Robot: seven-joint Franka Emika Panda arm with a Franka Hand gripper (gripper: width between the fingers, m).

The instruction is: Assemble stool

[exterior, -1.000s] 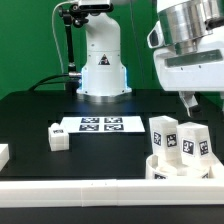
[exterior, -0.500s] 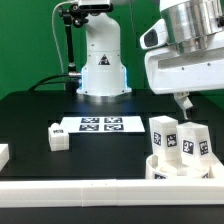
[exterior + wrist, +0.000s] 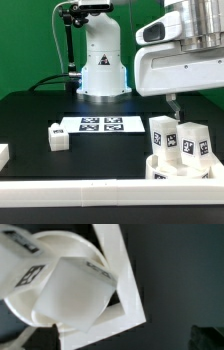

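The white round seat [image 3: 158, 168] lies at the exterior view's lower right, against the front rail. Two blocky tagged legs [image 3: 164, 136] [image 3: 194, 143] stand upright on it. A third small leg [image 3: 57, 137] lies on the black table beside the marker board. My gripper [image 3: 186, 106] hangs just above the two legs, open and holding nothing. One dark finger [image 3: 172, 103] shows. In the wrist view a leg [image 3: 75, 291] rises from the seat [image 3: 22, 308], and my gripper [image 3: 115, 343] is wide apart around empty space.
The marker board [image 3: 98, 124] lies flat mid-table before the robot base [image 3: 103, 60]. A white border rail [image 3: 90, 190] runs along the front, its corner [image 3: 127, 286] beside the seat. Another white block [image 3: 3, 153] sits at the exterior view's left edge.
My gripper has turned in place above the upright legs. It stays open. The parts have not moved.
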